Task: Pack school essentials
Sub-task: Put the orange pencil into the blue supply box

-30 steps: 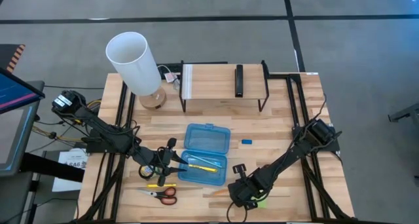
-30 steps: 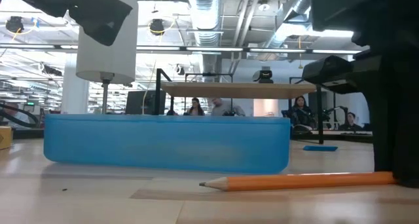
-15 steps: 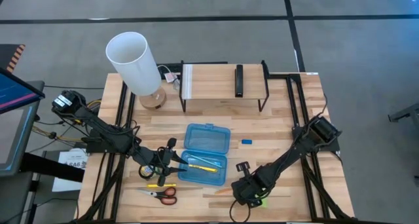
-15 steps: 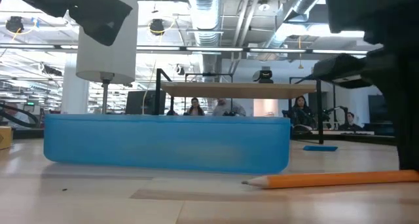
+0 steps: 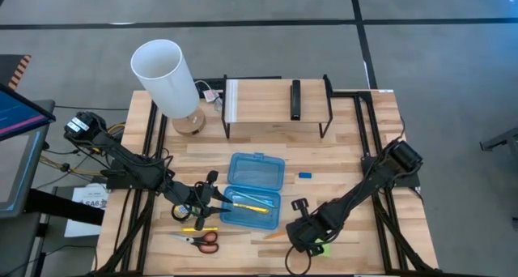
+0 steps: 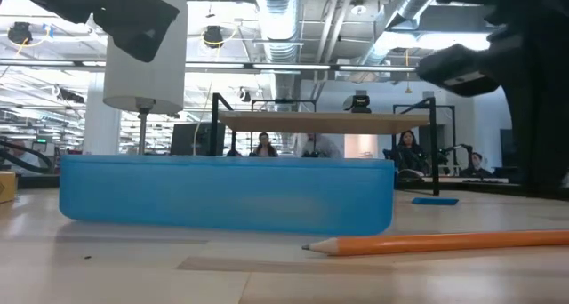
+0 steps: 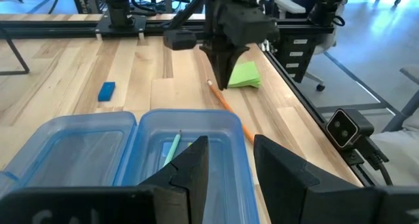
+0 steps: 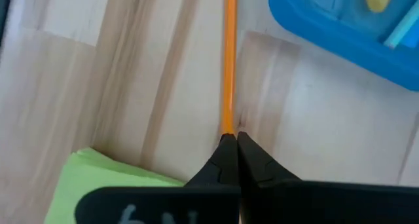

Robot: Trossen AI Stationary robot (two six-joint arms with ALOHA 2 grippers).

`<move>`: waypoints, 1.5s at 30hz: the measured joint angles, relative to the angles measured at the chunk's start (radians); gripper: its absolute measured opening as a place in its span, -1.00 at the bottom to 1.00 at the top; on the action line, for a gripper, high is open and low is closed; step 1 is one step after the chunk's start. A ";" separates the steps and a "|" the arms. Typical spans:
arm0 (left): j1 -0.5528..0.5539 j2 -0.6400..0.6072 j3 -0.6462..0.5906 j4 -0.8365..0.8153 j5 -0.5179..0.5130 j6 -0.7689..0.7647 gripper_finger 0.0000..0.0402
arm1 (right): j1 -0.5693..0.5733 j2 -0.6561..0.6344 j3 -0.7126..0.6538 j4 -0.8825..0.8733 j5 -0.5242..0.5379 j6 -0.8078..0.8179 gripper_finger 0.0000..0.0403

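the right pincer (image 8: 230, 145) is closed on nothing above the rear end of the orange pencil (image 8: 229, 60), its two fingertips pinched together over the shaft, near the front edge of the worktop (image 5: 340, 147). in the low view the pencil (image 6: 436, 243) lies flat on the wood with its sharpened tip toward the blue case (image 6: 227, 194); half a second ago that tip sat a little farther from the case, and a second ago it sat closer, so the pencil has slid back and forth along its length. the dark body of the right arm, which stood low at the edge of the low view before, has risen and now hangs higher.

just beside the right pincer (image 5: 303, 236) lies the lime-green sticky-note pad (image 5: 321, 248), partly under the arm. in the left wrist view the pad (image 7: 243, 74) sits behind the pincer's tips and the pencil (image 7: 229, 109) runs from below them toward the case.

the open blue case (image 5: 255, 191) holds a yellow pencil (image 5: 249, 205) and a green one (image 7: 171, 149). the small blue eraser (image 5: 304, 176) lies apart on the wood.

the left pincer (image 5: 206, 198) hovers at the case's left side, fingers apart and holding nothing, unchanged from before. the red-handled scissors (image 5: 201, 240) and another yellow pencil (image 5: 199, 228) lie near it. the white lamp (image 5: 166, 78) stands at the back.
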 joint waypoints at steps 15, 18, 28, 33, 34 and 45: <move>0.000 0.000 0.000 0.000 0.000 0.000 -0.46 | 0.032 -0.006 0.001 -0.189 -0.024 0.102 -0.53; 0.000 0.000 0.000 0.000 0.000 0.000 -0.45 | 0.044 -0.008 -0.009 -0.179 -0.023 0.119 -0.41; 0.000 0.000 0.000 0.001 0.000 0.000 -0.45 | 0.031 -0.012 -0.132 -0.078 -0.028 0.154 -0.35; 0.000 0.000 0.000 0.001 0.000 0.000 -0.45 | 0.024 -0.011 -0.134 -0.056 -0.038 0.141 -0.37; 0.000 0.000 0.000 0.001 0.000 0.000 -0.45 | 0.023 -0.011 -0.134 -0.056 -0.041 0.141 -0.37; 0.000 0.000 0.000 0.001 0.000 0.000 -0.45 | 0.022 -0.010 -0.134 -0.046 -0.064 0.148 -0.33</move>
